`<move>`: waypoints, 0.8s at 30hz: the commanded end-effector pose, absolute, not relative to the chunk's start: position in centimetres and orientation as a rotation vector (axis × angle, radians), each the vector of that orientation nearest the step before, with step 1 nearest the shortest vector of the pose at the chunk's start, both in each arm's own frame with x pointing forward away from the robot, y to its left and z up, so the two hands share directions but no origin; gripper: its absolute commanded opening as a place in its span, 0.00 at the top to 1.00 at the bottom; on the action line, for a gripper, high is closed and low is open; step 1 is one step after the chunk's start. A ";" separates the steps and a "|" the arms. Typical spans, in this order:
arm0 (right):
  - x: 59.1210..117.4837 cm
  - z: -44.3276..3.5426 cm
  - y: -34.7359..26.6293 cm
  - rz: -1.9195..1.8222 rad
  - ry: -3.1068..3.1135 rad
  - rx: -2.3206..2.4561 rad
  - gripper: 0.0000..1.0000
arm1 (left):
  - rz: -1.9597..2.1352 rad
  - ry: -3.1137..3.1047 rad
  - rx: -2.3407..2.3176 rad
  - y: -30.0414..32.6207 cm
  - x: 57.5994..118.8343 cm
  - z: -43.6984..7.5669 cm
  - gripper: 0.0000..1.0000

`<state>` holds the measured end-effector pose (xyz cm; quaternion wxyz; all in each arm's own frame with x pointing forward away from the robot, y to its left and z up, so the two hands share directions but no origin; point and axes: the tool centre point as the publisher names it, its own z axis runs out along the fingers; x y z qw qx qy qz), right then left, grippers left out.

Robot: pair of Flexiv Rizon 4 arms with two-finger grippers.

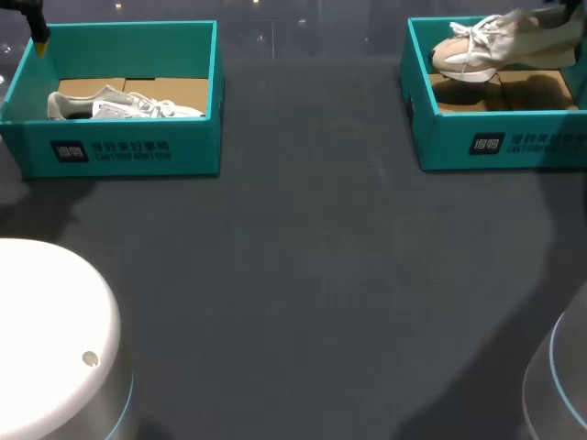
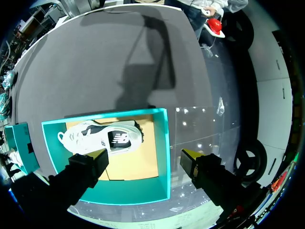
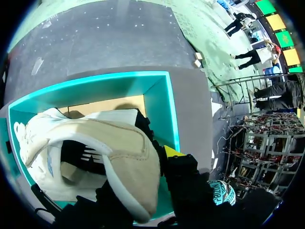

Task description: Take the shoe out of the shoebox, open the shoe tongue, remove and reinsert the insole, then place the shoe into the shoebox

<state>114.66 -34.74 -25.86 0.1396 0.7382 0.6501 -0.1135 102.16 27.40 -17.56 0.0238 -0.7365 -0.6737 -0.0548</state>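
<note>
- left tool (image 2: 144, 157) hangs over the left shoebox (image 1: 138, 151) at the worktop's far left corner, spread wide apart, gripping nothing
- white shoe (image 1: 124, 105) lies on its side inside that box
- right shoebox (image 1: 514, 142) sits at the far right corner
- beige shoe (image 1: 486, 46) is up above it, heel clamped in the right tool (image 3: 152, 160)

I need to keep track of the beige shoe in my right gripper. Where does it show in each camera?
Head view: the beige shoe is at the far right, held above the right shoebox.
Left wrist view: I cannot make it out; only a sliver of that shoebox shows.
Right wrist view: it is close up, heel beside the yellow fingertip, over the same shoebox.
Shared landmark: the right shoebox's teal walls.
</note>
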 end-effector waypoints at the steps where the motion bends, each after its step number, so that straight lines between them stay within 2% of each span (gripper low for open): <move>1: 114.1 -25.5 -35.2 -0.320 1.876 2.118 1.00 | -0.172 -2.084 -2.281 27.4 102.1 -17.5 0.00; 13: 114.2 -23.3 -35.5 -0.303 1.874 2.132 1.00 | -0.172 -2.084 -2.281 27.4 102.1 -17.5 0.00; 24: 113.9 -18.5 -35.2 -0.319 1.899 2.151 1.00 | -0.172 -2.084 -2.281 27.4 102.1 -17.5 0.00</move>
